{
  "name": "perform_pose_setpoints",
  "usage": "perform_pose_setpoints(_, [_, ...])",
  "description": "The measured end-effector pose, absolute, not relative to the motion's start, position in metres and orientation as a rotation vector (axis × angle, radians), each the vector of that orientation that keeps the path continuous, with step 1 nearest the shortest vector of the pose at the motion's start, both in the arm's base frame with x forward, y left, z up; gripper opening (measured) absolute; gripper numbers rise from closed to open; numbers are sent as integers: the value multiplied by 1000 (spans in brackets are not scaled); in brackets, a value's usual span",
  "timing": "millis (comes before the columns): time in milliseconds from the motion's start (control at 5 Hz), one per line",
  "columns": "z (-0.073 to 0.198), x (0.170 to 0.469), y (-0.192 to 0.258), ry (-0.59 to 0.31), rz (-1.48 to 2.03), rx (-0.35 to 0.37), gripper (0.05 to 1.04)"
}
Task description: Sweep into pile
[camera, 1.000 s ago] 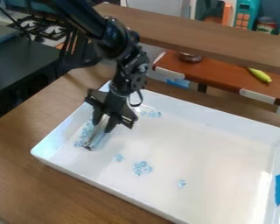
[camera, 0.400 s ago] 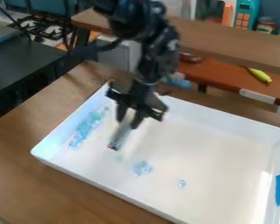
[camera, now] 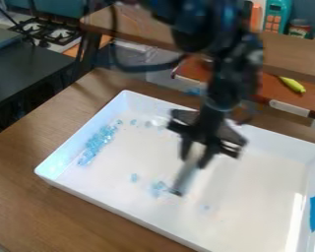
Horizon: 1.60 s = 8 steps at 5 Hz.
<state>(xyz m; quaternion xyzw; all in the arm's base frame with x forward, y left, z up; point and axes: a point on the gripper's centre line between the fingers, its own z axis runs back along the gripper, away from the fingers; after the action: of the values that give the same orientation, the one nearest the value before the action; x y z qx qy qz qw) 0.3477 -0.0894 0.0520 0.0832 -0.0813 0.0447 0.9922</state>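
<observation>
Gripper (camera: pixel 194 162) is held above the middle of the tray (camera: pixel 255 206), pointed down, its two fingers narrowed around the upper part of the bar (camera: pixel 186 176), which is gripped between them. The bar's long axis is slanted: its upper end is tucked between the fingers, and its dark lower end is aimed down and a little to the left in the view, toward the tray's near wall. Whether the tray's floor is touched by that end cannot be told.

Just left of the lower end, a clump (camera: pixel 158 188) of pale blue bits is seen; farther left, a smaller bit (camera: pixel 134 177) is placed. Along the left wall, a long pile (camera: pixel 96 143) is gathered. A few loose bits (camera: pixel 148 124) are scattered near the far wall. The tray is supported by a wooden table (camera: pixel 28 197).
</observation>
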Motion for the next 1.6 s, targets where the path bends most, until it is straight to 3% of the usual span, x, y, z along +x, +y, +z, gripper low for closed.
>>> perform_pose_setpoints(200, [32,343,-121,-117,82,194,340])
perform_pose_setpoints(600, [1,344,-153,-116,83,245,340])
perform_pose_setpoints(1000, [-7,338,-122,-140,77,284,340])
perform_pose_setpoints(1600, [-6,332,-13,-110,123,318,340])
